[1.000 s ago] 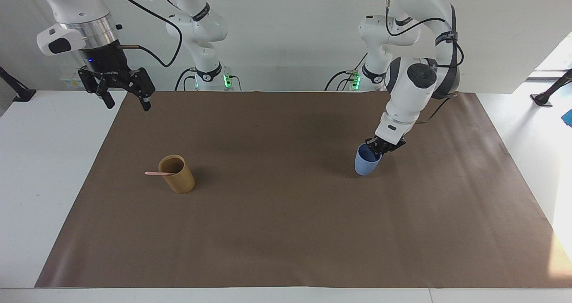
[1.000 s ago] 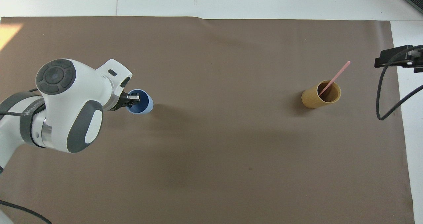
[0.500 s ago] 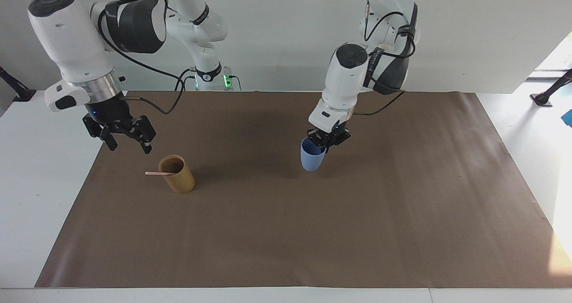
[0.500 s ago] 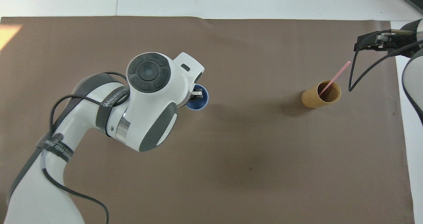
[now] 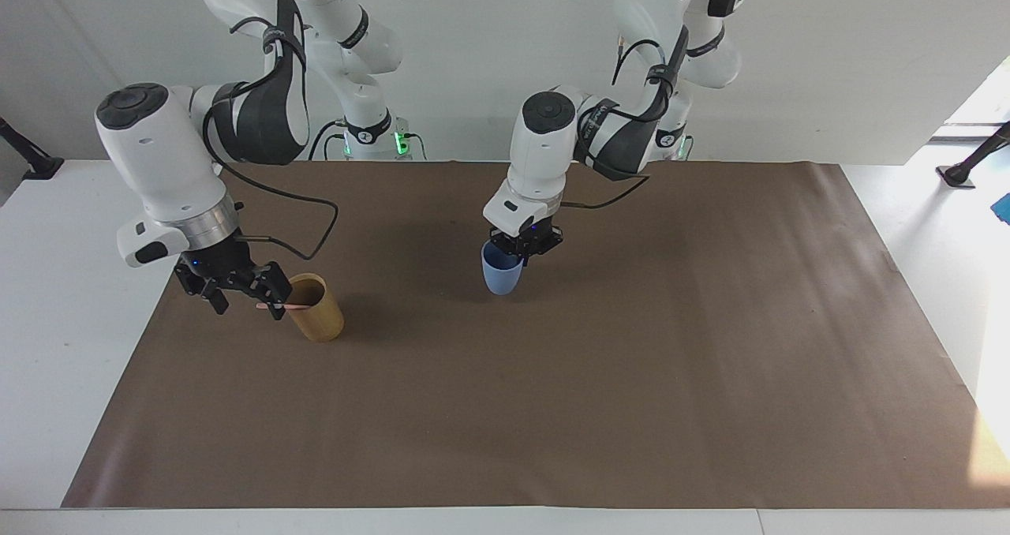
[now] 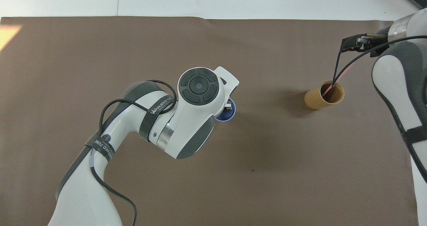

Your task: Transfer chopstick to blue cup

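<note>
Two arms have moved in; left pincer point(image 5: 522, 257), clamped on the cup point(image 5: 500, 273), carried it centreward; right pincer point(image 5: 243, 299), wide, now nears the chopstick point(image 5: 286, 306), ready to grasp.

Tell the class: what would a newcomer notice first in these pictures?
The left gripper holds the blue cup by its rim, mid-mat. At the right arm's end of the table, the open right gripper nears the pink chopstick leaning from the tan cup.
</note>
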{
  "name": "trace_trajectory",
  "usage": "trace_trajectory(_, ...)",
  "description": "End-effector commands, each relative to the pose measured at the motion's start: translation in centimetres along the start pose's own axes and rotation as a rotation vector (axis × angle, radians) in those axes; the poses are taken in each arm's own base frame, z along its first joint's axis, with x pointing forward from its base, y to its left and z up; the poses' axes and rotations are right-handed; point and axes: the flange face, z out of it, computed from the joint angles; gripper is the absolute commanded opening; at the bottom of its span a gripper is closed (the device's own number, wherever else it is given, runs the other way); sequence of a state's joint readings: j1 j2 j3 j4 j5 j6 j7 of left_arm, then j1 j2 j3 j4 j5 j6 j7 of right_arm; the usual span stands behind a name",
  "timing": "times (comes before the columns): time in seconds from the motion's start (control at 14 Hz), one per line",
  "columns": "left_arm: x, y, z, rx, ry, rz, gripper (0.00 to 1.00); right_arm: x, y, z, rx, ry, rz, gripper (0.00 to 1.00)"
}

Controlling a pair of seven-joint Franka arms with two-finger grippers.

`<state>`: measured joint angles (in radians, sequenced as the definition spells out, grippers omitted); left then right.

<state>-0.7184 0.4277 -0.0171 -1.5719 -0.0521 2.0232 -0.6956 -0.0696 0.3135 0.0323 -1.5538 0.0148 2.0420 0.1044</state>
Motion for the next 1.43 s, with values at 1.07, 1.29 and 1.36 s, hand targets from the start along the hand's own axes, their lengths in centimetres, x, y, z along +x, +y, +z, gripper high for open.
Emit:
trace_trajectory(1.07, 4.3, -9.8, -9.6, 0.020, -0.002, -0.063, 1.00, -4.7, -0.3, -10.8, 0.003, 0.024, -0.098, 0.00)
trace_trajectory(1.29, 5.4, -17.9, -13.4, 0.011, 0.014, -0.002, 1.00, -5.8, -0.8, -14.9, 0.008, 0.087, -0.110, 0.00)
trace_trajectory(1.36, 5.8, -20.5, -14.0, 0.010, 0.017, 0.015, 1.00, -6.2, -2.1, -15.6, 0.015, 0.098, -0.132, 0.00)
